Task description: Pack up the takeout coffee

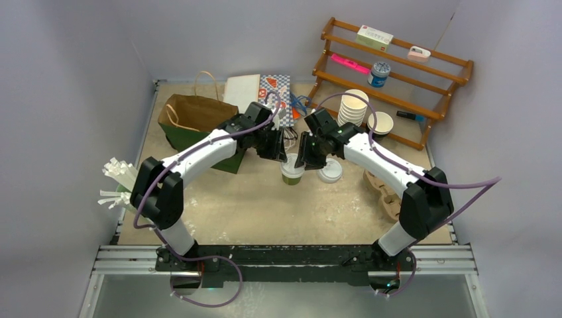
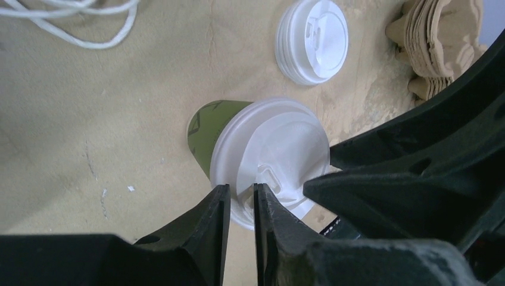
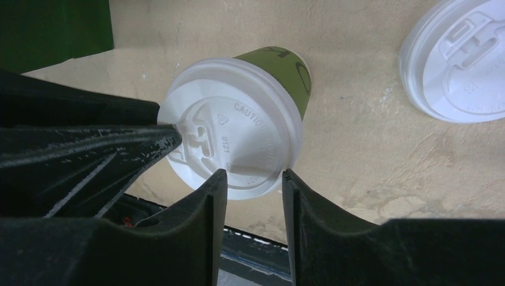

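2 arms meet over the cup mid-table: lid on, packing not yet begun.

On the table [image 1: 265, 212], the bag [image 1: 195, 112] sits at the far left with its mouth showing. The cup [image 1: 291, 173] stands upright at the centre, between the bag and the loose lids [image 1: 329, 171], apart from both. Its lid [image 3: 229, 128] looks seated. The left gripper [image 2: 242, 205] has its jaws nearly pressed together but opening over the lid, gripping nothing. The right gripper [image 3: 250, 202] is spread, with 1 finger on each side of the lid's near edge, gripping nothing. The step in hand looks like finishing the lid. Next, 1 gripper likely needs to drop to the green body, close on it, and carry the cup level to the bag.
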### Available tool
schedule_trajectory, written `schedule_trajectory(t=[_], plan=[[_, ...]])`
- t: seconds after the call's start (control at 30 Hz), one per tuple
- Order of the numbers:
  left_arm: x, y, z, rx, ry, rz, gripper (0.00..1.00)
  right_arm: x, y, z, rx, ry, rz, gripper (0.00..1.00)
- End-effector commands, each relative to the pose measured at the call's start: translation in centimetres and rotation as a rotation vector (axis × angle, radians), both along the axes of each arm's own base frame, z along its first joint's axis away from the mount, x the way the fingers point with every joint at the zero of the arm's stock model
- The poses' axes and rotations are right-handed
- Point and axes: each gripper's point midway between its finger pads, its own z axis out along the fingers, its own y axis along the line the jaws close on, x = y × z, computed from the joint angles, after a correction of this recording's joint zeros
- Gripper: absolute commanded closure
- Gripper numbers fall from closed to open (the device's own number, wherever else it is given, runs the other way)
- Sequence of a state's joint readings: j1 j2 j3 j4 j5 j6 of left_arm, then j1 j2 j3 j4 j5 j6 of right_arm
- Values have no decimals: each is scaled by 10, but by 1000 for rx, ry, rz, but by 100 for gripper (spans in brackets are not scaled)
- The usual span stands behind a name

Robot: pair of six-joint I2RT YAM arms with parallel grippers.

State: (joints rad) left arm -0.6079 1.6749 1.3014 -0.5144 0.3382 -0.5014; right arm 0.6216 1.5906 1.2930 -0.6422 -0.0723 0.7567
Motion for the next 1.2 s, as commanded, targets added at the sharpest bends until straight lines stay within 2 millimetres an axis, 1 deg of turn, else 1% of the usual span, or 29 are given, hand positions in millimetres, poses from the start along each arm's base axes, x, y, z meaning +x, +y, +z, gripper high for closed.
schedule_trajectory(t=[0.0,0.1,0.17,0.23,0.37,0.43,0.5,0.57,0.63,0.67,0.77,0.83,0.9,0.93,1.03,1.17], plan=[[22,-2,16,15,-59,-13,75,7,1,16,-3,-60,25,56],[27,-3,25,13,-81,-10,71,10,-4,22,-27,-83,23,51],[29,-4,28,10,-90,-11,64,12,-7,26,-43,-99,26,47],[30,-4,30,10,-93,-12,59,14,-8,32,-49,-120,33,43],[30,-3,36,10,-97,-12,56,20,-10,42,-50,-160,46,37],[27,3,43,27,-103,-8,56,25,-11,44,-48,-170,61,38],[19,10,50,36,-107,-3,56,32,-10,47,-19,-177,81,43],[5,15,56,16,-90,2,58,41,-8,50,40,-180,103,49],[-10,16,57,-22,-49,7,62,49,-1,54,124,-192,149,51],[-17,16,56,-45,-25,11,65,52,3,56,161,-198,180,51],[-36,14,52,-101,33,14,76,61,11,52,190,-181,225,52],[-44,13,46,-129,58,11,79,66,17,50,205,-174,256,51],[-50,10,40,-149,87,-4,79,70,22,48,216,-173,274,48],[-51,9,35,-148,101,-7,77,71,25,47,223,-174,282,47],[-51,6,30,-167,108,-11,73,76,27,42,218,-177,296,46],[-47,-2,21,-200,122,-13,73,77,28,38,217,-174,318,46]])
